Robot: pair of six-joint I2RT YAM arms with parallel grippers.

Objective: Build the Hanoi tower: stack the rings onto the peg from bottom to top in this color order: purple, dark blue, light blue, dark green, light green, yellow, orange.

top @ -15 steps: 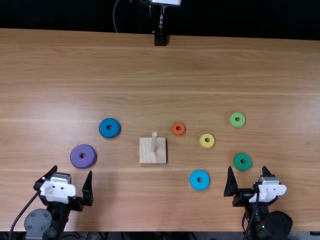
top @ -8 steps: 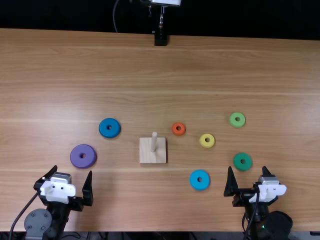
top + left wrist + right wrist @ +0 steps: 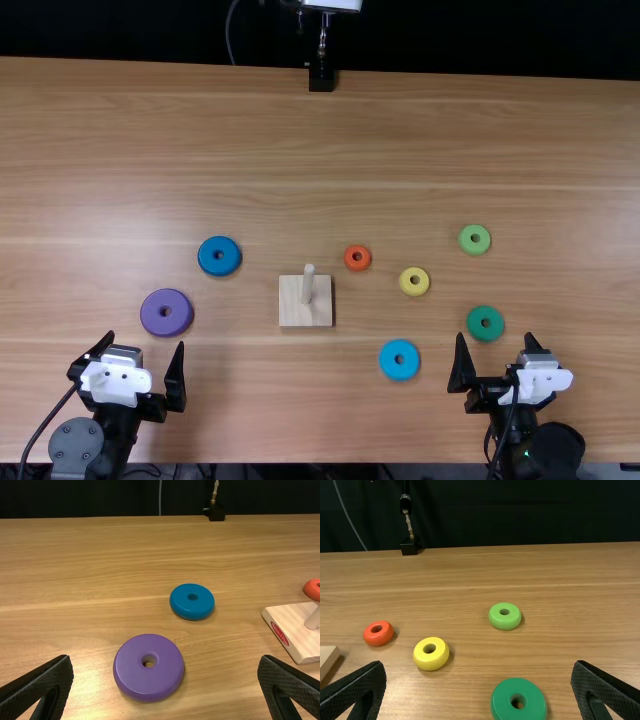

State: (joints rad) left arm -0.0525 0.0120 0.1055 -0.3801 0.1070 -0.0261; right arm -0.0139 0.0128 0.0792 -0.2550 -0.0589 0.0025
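Purple ring point(image 3: 149, 679), glossy, pale wooden peg point(image 3: 308, 285)

Presented a light brown wooden surface point(image 3: 320, 140) with grain running from side to side. Supported a pale square base point(image 3: 292, 312) with upright peg point(image 3: 308, 285). Left of the base, carried the purple ring point(image 3: 167, 327) and, farther from the near edge, the dark blue ring point(image 3: 207, 256). Right of the base, carried the orange ring point(image 3: 348, 259), yellow ring point(image 3: 414, 291), light blue ring point(image 3: 400, 372), dark green ring point(image 3: 476, 325) and light green ring point(image 3: 475, 250). Supported all seven rings flat and apart from one another. Bore a black block point(image 3: 321, 82) at the far edge.
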